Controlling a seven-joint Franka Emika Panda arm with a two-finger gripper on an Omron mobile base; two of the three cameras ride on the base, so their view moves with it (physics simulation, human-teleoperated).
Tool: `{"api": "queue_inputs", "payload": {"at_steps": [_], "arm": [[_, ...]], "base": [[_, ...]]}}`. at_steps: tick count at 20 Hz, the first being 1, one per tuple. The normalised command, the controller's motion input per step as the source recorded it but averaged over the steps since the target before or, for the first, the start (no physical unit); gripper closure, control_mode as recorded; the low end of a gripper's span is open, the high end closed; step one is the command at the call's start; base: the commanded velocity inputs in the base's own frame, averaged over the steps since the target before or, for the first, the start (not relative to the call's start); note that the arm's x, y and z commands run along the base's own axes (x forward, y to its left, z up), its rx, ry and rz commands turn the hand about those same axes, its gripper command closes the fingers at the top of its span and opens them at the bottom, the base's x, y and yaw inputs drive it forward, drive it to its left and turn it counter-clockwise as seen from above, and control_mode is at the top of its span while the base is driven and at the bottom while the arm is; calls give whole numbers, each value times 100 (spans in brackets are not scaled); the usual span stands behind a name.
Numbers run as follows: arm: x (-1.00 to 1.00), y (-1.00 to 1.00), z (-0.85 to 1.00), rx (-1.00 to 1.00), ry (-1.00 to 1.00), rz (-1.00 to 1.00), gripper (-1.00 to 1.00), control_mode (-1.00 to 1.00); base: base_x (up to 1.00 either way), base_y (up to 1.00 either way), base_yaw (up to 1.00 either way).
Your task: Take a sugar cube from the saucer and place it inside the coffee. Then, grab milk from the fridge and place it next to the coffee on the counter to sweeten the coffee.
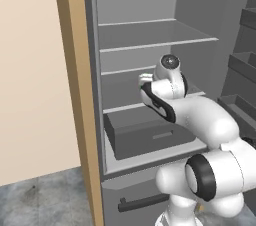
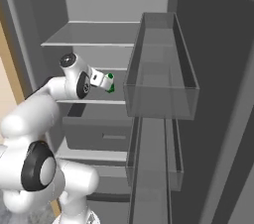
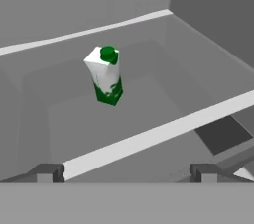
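Hand [image 3: 127, 171] wide open, nothing between the fingertips, reaching into the open fridge [image 1: 150, 35] at middle-shelf height. Milk [image 3: 107, 75] straight ahead along the reach, a little left of centre in the hand view, well apart from the fingertips. Upright on a grey shelf [image 3: 158, 104], long axis vertical, green cap on top, white upper body, green base. In the right base view, a glimpse of green and white just past the wrist, same carton [image 2: 108, 82]. Probably a forward advance with a slight shift left needed to bring the carton between the fingertips. Grey drawer [image 1: 150, 137] below the shelf, door bins [image 2: 161, 69] on the open door at the right, wooden panel [image 1: 75, 95] and beige wall at the left, mottled grey floor beneath.
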Motion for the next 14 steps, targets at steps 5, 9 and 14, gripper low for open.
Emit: {"api": "queue_inputs", "payload": {"at_steps": [5, 9, 14], "arm": [[26, 0, -9, 0, 0, 0, -100, -100], [20, 0, -9, 0, 0, 0, -100, -100], [18, 0, -7, 0, 0, 0, -100, -100]], "base": [[0, 0, 0], [0, 0, 0], [0, 0, 0]]}}
